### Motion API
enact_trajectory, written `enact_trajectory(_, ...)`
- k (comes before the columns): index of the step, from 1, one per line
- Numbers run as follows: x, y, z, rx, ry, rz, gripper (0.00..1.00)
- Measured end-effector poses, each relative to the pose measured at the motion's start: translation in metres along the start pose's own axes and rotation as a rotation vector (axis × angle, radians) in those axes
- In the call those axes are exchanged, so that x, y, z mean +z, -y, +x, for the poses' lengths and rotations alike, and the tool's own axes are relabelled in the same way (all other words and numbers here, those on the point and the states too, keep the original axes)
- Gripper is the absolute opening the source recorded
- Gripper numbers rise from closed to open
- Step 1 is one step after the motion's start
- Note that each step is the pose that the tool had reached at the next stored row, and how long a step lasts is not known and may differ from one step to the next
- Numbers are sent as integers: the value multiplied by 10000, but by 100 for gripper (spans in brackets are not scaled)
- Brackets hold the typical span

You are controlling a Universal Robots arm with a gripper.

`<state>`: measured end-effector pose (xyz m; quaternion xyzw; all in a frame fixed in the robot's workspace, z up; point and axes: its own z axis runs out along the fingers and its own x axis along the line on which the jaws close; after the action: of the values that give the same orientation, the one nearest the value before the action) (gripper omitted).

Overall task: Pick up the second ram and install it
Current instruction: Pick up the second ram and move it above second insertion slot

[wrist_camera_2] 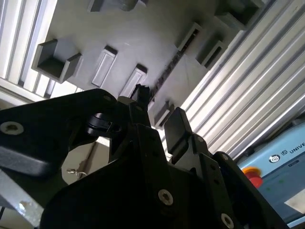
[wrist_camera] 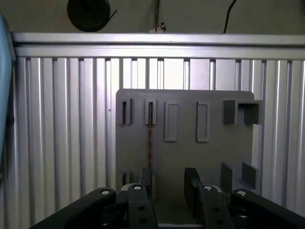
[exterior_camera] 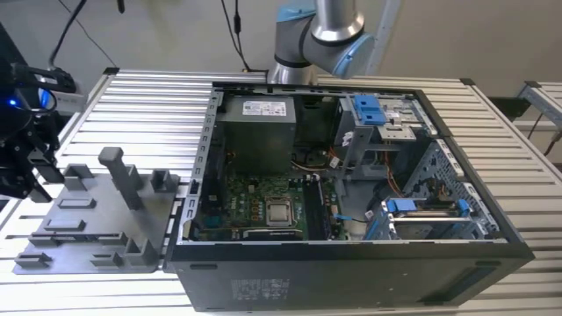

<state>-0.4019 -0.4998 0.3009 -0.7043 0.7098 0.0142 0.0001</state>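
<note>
At the exterior view's far left, the black claw hangs over the left edge of a grey plate with upright posts, which lies flat on the ribbed metal table. In both wrist views the claw stands moderately wide, its two fingers apart with nothing between them but bare plate.

The second ram stands on its edge on that plate, seen as a thin dark strip running between a far slotted post and a near one. In the second wrist view the same strip crosses the plate at a slant. Its near end lines up with one fingertip; whether they touch I cannot tell.

Just right of the plate in the exterior view, an open black computer case lies on its side. A green circuit board sits on its floor, with blue-tabbed drive bays to the right. The robot's arm rises at the far side of the table, behind the case.
</note>
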Motion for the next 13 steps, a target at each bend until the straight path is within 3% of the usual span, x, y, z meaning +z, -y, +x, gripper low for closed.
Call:
enact_trajectory(6,79,1,46,-75,-1,-1,42)
enact_trajectory(13,182,4,173,-90,1,11,42)
